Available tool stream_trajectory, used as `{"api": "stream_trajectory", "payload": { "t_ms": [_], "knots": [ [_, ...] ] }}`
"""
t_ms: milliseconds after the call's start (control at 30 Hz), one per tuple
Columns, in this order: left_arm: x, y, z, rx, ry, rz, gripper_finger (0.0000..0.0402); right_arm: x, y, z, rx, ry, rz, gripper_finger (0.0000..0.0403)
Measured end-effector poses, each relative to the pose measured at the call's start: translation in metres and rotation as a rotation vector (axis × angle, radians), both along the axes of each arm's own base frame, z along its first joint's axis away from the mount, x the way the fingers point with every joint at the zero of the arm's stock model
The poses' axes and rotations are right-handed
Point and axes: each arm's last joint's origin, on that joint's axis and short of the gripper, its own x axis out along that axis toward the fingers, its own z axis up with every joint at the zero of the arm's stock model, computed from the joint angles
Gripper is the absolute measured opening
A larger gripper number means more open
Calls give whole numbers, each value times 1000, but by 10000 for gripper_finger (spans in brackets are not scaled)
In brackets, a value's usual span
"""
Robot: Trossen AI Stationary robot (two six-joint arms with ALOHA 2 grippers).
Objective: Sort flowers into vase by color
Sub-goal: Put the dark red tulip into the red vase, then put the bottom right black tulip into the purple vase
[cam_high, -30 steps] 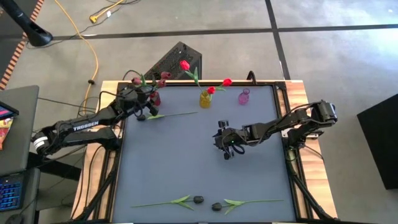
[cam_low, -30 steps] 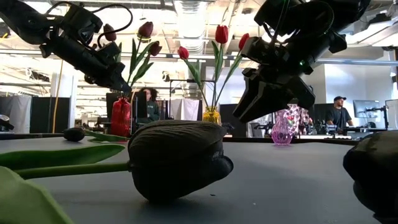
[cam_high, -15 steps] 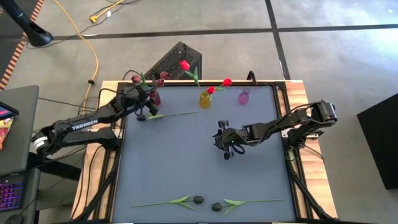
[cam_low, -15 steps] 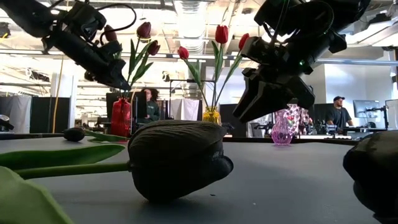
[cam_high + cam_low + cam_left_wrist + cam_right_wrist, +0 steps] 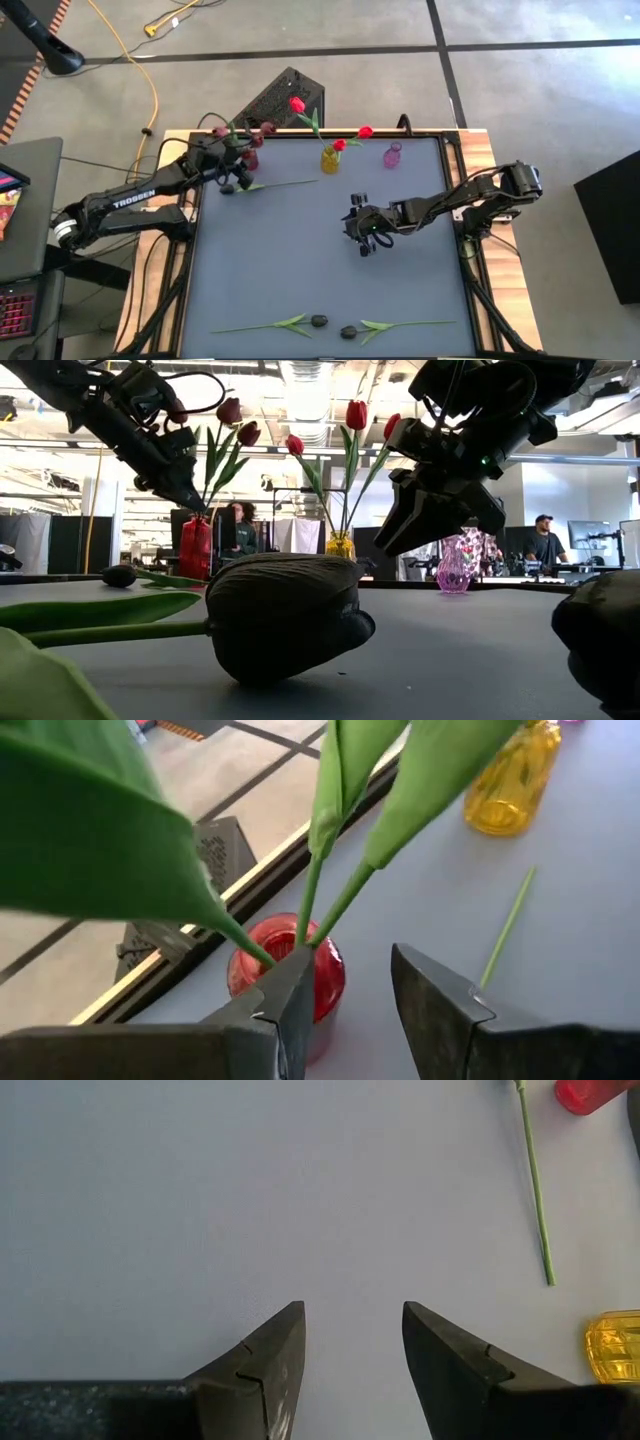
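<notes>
My left gripper (image 5: 238, 170) (image 5: 350, 965) is open and hovers just above the red vase (image 5: 290, 975) at the table's far left. That vase holds three maroon tulips (image 5: 266, 127) by their stems. The yellow vase (image 5: 329, 158) holds three red tulips (image 5: 356, 414). The pink vase (image 5: 392, 155) stands to its right. A black tulip (image 5: 228, 188) lies by the red vase with its stem (image 5: 508, 925) pointing right. Two more black tulips (image 5: 318, 321) (image 5: 348, 331) lie at the near edge. My right gripper (image 5: 365, 243) (image 5: 352, 1315) is open above bare mid-table.
A dark box (image 5: 285, 98) sits on the floor behind the far edge. The wooden table frame (image 5: 455, 150) rims the grey mat. In the low view, people (image 5: 545, 540) stand in the room far behind the table. Bare mat lies between the vases and the near tulips.
My left gripper has tipped steeper over the red vase and shifted slightly toward the table's left, staying open. The maroon tulips in the vase have swayed a little. The right arm has kept still.
</notes>
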Motion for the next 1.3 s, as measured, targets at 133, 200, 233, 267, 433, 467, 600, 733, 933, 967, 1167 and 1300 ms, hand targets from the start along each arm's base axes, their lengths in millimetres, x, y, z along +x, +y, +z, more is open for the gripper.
{"api": "stream_trajectory", "payload": {
  "t_ms": [133,200,233,267,433,467,600,733,933,967,1167,1300],
  "knots": [
    [0,0,0,0,0,-5,124,0,0,0,0,0,0,193],
    [0,0,0,2,2,-8,124,0,0,0,0,0,0,193],
    [0,0,0,4,4,-9,124,0,0,0,0,0,0,193],
    [0,0,0,5,5,-10,124,0,0,0,0,0,0,193],
    [0,0,0,4,7,-10,124,0,0,0,0,0,0,193],
    [0,0,0,3,9,-10,124,0,0,0,0,0,0,193],
    [-1,0,-1,-1,20,-4,124,0,0,0,-1,0,1,193],
    [-1,-1,-2,-6,29,0,124,0,0,0,-10,2,9,193],
    [-2,-2,-4,-28,48,4,124,0,0,0,-12,3,11,193],
    [-3,-2,-5,-41,50,8,124,0,0,0,-12,3,11,193],
    [-4,-5,-10,-121,51,-21,124,0,0,0,-12,3,11,193],
    [-5,-9,-13,-182,66,-66,124,0,1,0,-12,3,13,193]
  ]
}}
